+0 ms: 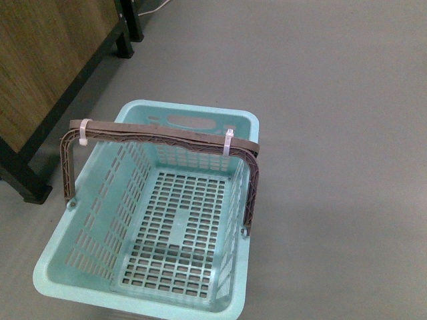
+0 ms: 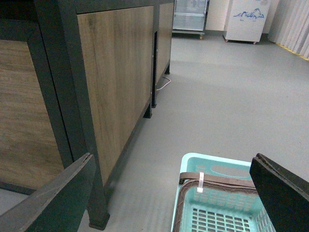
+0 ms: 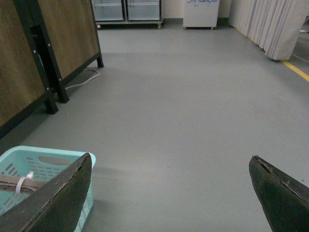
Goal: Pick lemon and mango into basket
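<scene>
The light teal basket [image 1: 100, 227] stands on the grey floor, empty, with its brown handle [image 1: 160, 135] raised across it. It also shows in the left wrist view [image 2: 212, 171] and at the edge of the right wrist view [image 3: 29, 162]. My left gripper [image 2: 176, 193] is open, held back on the near side of the basket. My right gripper [image 3: 171, 193] is open over bare floor beside the basket. Neither holds anything. The lemon and the mango are out of view. Neither gripper shows in the front view.
A wooden cabinet with a black frame [image 2: 116, 72] stands on legs to the left of the basket [image 1: 40, 73]. A white cable [image 3: 82, 79] lies on the floor by its far leg. Glass-door fridges [image 3: 125, 9] and a curtain [image 3: 270, 24] stand far off.
</scene>
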Controlling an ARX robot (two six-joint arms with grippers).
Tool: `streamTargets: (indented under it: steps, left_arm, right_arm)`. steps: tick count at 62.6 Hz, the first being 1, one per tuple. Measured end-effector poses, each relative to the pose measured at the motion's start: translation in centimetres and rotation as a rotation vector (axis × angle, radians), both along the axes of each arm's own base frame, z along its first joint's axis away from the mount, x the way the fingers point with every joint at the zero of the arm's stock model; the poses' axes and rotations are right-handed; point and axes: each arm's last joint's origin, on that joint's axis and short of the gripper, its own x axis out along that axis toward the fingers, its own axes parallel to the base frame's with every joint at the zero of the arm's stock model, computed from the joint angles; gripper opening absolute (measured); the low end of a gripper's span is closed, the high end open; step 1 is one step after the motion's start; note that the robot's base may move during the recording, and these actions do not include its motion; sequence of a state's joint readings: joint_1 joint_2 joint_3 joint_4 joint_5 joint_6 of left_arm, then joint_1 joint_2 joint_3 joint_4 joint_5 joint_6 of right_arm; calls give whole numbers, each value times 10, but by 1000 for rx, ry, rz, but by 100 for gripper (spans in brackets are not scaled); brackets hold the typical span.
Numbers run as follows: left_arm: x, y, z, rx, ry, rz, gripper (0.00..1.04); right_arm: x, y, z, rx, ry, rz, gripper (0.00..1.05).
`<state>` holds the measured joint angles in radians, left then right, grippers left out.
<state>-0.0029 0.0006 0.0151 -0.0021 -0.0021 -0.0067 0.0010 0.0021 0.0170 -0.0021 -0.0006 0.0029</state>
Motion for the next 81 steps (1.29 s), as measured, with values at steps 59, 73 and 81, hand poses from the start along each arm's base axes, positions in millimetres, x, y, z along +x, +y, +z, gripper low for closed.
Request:
streamTargets:
  steps: [59, 73, 81]
  left_arm:
    - [188, -86, -73, -1198, 690, 197, 98]
    - [245, -140, -107, -1231, 807, 218, 98]
    - [269, -159, -111, -1229, 817, 222, 96]
  right_arm:
    - [0, 0, 0, 0, 0, 0, 96]
    - [0, 0, 0, 0, 0, 0, 96]
    - [0, 0, 0, 0, 0, 0, 96]
